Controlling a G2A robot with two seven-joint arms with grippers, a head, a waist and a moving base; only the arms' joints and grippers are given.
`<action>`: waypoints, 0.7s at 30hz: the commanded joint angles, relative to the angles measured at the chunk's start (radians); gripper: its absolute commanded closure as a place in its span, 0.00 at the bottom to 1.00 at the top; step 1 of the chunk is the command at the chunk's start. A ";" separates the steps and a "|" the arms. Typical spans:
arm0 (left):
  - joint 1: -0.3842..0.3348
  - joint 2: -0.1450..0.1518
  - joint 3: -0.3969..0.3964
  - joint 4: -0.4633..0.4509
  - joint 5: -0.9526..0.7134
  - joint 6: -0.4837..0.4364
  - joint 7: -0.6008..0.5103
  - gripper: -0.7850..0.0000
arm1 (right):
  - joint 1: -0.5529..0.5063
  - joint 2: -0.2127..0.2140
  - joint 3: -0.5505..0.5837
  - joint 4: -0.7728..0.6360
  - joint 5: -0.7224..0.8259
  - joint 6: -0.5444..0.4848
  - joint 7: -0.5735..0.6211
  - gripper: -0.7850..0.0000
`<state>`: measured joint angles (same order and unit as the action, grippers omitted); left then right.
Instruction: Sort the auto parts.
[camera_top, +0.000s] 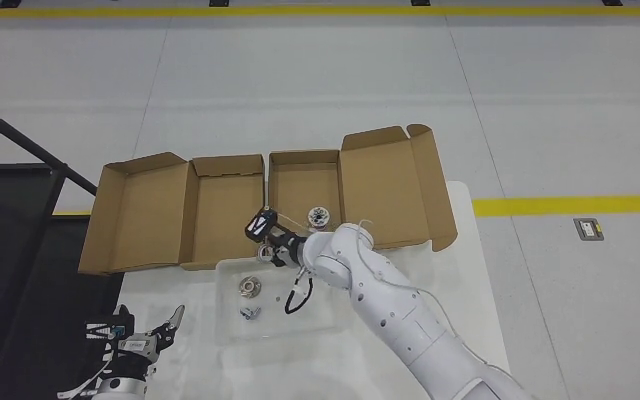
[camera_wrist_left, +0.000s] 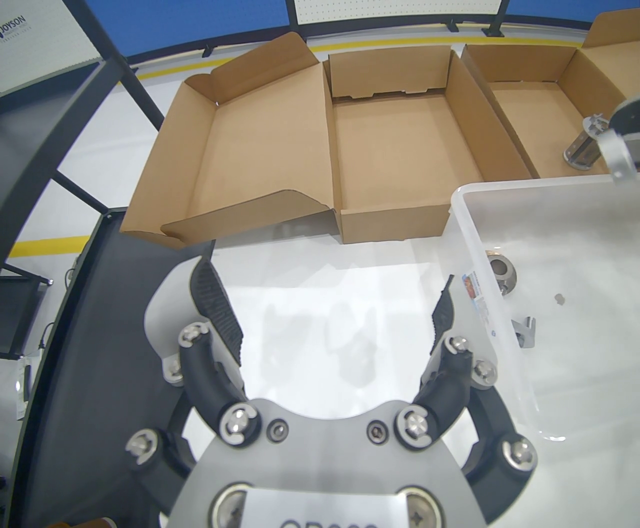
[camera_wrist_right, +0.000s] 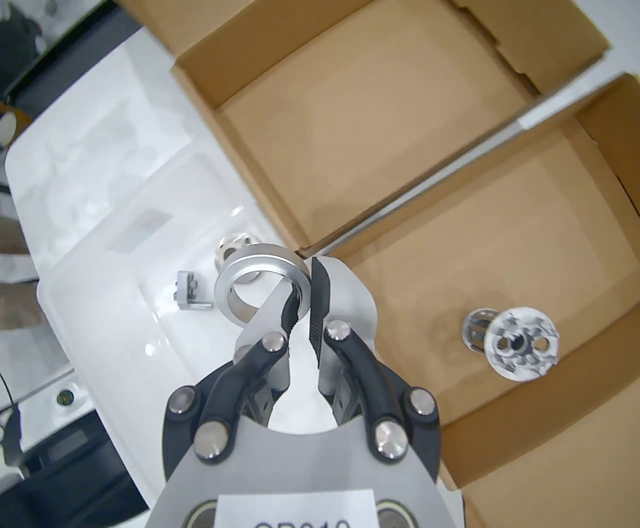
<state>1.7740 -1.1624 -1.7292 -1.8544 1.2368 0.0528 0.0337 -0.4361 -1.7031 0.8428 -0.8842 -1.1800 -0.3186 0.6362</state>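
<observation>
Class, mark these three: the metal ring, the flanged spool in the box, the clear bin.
metal ring (camera_wrist_right: 265, 251), right wrist view, top face.
flanged spool (camera_wrist_right: 500, 340), right wrist view, round flange.
clear bin (camera_wrist_left: 462, 195), left wrist view, corner rim.

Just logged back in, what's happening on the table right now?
The right gripper pinches a ring above the edge of the bin. One spool already lies in a box; a hub and a bracket sit in the bin. The left gripper hangs open over the table beside the bin.
</observation>
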 joint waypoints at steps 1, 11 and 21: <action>0.000 0.000 0.000 0.000 0.000 0.000 0.000 0.00 | 0.010 -0.005 0.005 0.017 -0.018 0.095 -0.066 1.00; 0.000 0.000 0.000 0.000 0.000 0.000 0.000 0.00 | 0.198 -0.072 0.008 0.411 0.110 0.127 -0.149 1.00; 0.000 0.000 0.000 0.000 0.000 0.000 0.000 0.00 | 0.255 -0.177 -0.099 0.603 0.059 0.173 -0.133 1.00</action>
<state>1.7740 -1.1624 -1.7292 -1.8544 1.2368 0.0528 0.0337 -0.1829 -1.8722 0.7497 -0.2893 -1.1158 -0.1643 0.5028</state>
